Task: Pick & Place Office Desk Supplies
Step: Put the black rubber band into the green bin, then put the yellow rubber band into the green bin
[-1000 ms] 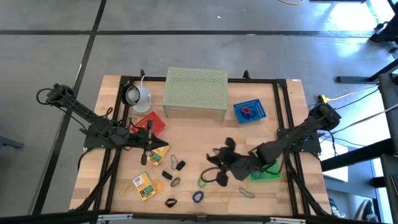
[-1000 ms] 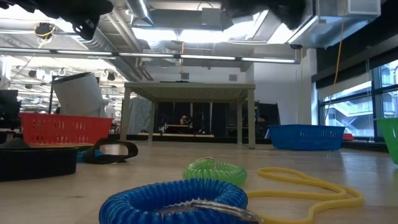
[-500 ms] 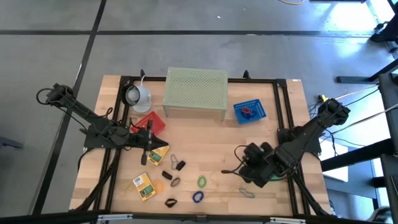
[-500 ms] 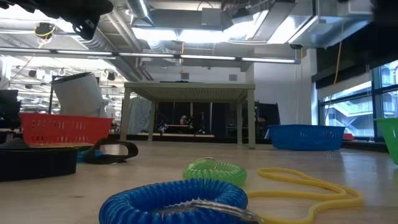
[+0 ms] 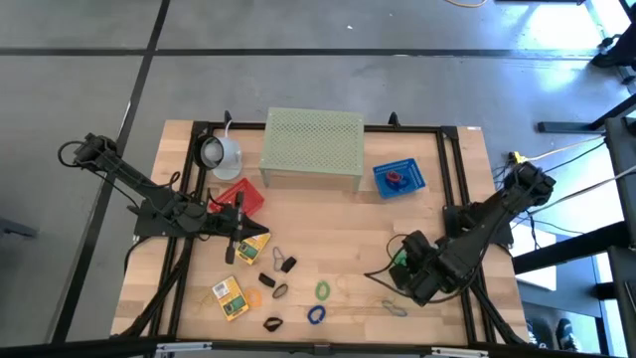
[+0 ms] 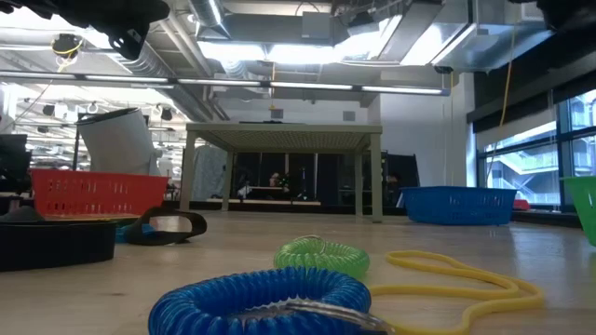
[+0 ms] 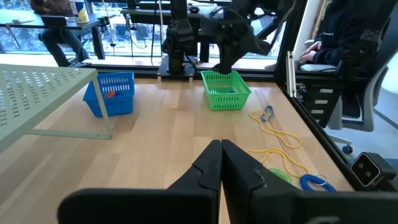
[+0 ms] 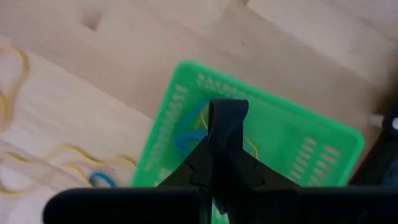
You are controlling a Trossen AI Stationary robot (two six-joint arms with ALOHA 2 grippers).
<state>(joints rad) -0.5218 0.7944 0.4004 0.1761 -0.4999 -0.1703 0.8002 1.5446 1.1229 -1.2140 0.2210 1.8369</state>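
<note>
My right gripper (image 8: 227, 134) hangs over the green basket (image 8: 298, 149), at the table's right near side (image 5: 405, 261), shut on a small black loop (image 8: 227, 115). A blue loop and a yellow band (image 8: 186, 140) lie in the basket. Loose on the table are a green coil (image 5: 322, 290), a blue coil (image 5: 316, 314), black clips (image 5: 288, 265), yellow packets (image 5: 230, 296) and yellow bands (image 6: 456, 274). My left gripper (image 7: 221, 149) is shut and waits near the red basket (image 5: 238, 196), at the table's left (image 5: 238, 234). My right gripper pinches the black loop between its two fingertips (image 8: 214, 155), coming from above and pointing down. The loop's free end (image 8: 227, 109) sticks out past the fingertips. It is lifted clear and sits over the inside of the green basket.
The pale green perforated stand (image 5: 312, 147) stands at the far middle, with a white cup (image 5: 221, 154) to its left and a blue basket (image 5: 399, 179) to its right. A person sits beyond the table's right side (image 7: 348, 43). Bare wood lies in the middle (image 5: 328, 224).
My right gripper has travelled from the middle of the table toward the right edge, carrying the black loop, and now stands over the green basket. It has stayed shut on the loop. The loose items on the table have not moved.
</note>
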